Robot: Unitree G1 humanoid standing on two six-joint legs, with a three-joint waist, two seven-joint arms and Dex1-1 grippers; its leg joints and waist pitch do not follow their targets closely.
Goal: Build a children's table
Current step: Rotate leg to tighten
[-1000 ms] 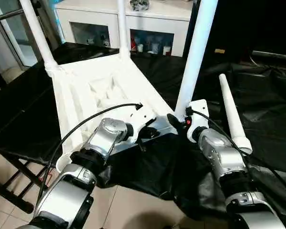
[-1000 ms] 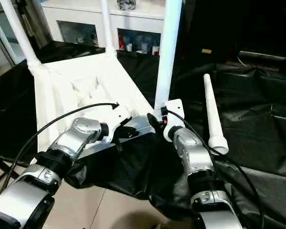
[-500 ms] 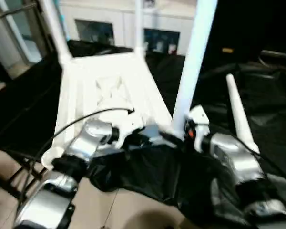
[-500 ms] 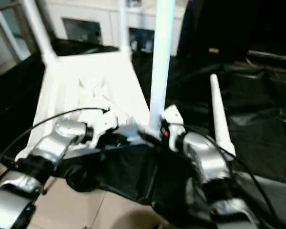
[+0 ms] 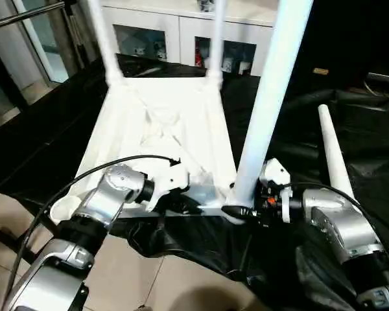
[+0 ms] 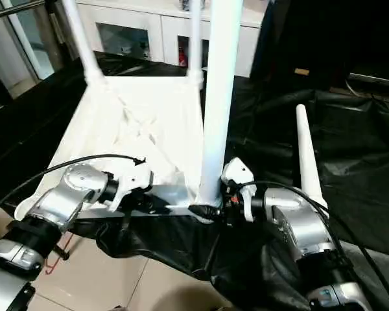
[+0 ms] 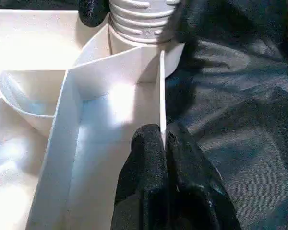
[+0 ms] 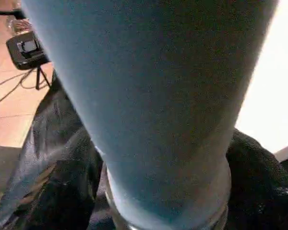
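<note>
Since a second ago the right wrist has swung round; its pincer now reaches level at the leg's foot instead of from below. Left to right: empty corner socket; left pincer pinched shut on the tabletop rim; upturned tabletop on black-draped surface; right pincer spread around the near standing leg at its socket. Spare leg lies rightmost. Advice: keep rim clamped, twist leg squarely, no leaning.
</note>
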